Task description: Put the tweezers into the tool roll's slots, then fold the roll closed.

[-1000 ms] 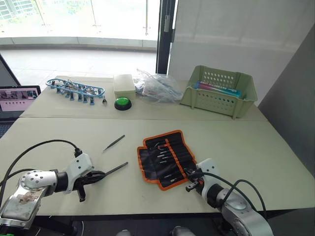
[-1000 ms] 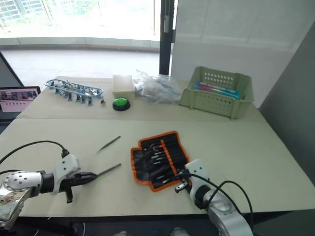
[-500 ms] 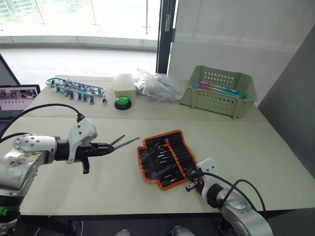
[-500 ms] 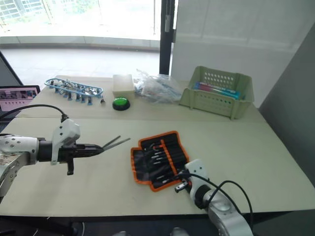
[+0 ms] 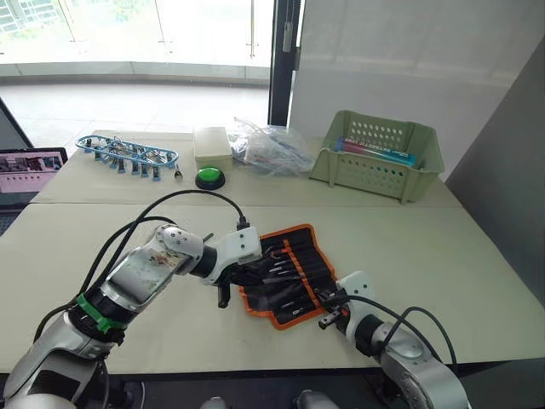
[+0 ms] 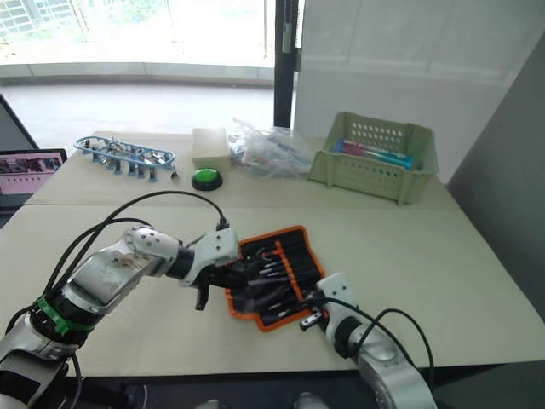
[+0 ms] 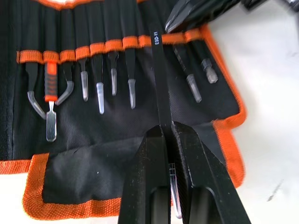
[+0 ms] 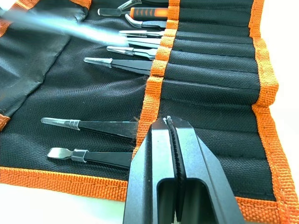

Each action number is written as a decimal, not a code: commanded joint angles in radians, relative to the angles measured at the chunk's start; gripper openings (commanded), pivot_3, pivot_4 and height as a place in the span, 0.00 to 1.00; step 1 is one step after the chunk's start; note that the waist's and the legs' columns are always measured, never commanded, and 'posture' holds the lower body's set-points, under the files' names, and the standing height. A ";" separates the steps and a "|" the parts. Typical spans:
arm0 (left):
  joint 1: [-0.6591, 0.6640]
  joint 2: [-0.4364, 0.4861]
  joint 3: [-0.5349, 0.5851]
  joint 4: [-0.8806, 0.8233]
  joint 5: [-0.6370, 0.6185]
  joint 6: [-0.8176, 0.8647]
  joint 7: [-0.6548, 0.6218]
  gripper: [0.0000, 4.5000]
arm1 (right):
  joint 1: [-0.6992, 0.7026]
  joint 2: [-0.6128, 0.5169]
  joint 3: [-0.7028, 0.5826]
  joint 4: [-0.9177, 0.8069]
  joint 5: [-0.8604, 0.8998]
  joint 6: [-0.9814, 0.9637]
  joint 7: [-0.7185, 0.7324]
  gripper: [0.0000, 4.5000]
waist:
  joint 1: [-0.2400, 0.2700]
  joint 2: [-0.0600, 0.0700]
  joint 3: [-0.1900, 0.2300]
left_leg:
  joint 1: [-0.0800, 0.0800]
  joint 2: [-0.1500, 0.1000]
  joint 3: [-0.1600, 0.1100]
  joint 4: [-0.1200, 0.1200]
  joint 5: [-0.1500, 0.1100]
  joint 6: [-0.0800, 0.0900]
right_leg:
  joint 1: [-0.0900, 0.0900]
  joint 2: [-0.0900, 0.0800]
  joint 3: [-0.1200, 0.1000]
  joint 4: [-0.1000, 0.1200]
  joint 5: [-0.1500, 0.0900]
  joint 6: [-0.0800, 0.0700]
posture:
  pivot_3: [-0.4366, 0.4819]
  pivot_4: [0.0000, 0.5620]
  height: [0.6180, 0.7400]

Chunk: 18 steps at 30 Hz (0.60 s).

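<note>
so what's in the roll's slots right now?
The roll lies open. Several tools' tips poke out below the orange strip; their upper parts are hidden in the slots. The left gripper holds a tweezer over it.

From my remote station, the tool roll (image 7: 117, 154) runs off the left wrist view's edges, and the tweezer (image 7: 161, 88) clamped in my left gripper (image 7: 167, 140) crosses over the orange slot strip (image 7: 107, 46). In the right wrist view a passing tweezer (image 8: 60, 25) is a pale blur. The laptop (image 5: 30, 170) is cut off at far left.
</note>
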 commanded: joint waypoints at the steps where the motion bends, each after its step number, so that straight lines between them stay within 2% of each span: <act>1: -0.041 -0.022 -0.014 0.011 0.046 -0.001 0.016 0.01 | 0.047 -0.006 0.029 0.085 -0.012 0.074 -0.006 0.00 | 0.002 0.000 0.000 | 0.000 0.000 0.000 0.000 0.000 0.000 | 0.000 0.000 0.000 0.000 0.000 0.000 | 0.48 0.27 0.98; 18: -0.034 -0.065 -0.076 0.034 0.121 -0.020 -0.009 0.01 | 0.064 0.000 0.023 0.073 -0.010 0.072 -0.023 0.00 | 0.004 0.000 0.000 | 0.000 0.000 -0.001 0.001 0.000 0.000 | 0.000 0.000 0.000 0.001 0.000 0.000 | 0.48 0.27 0.98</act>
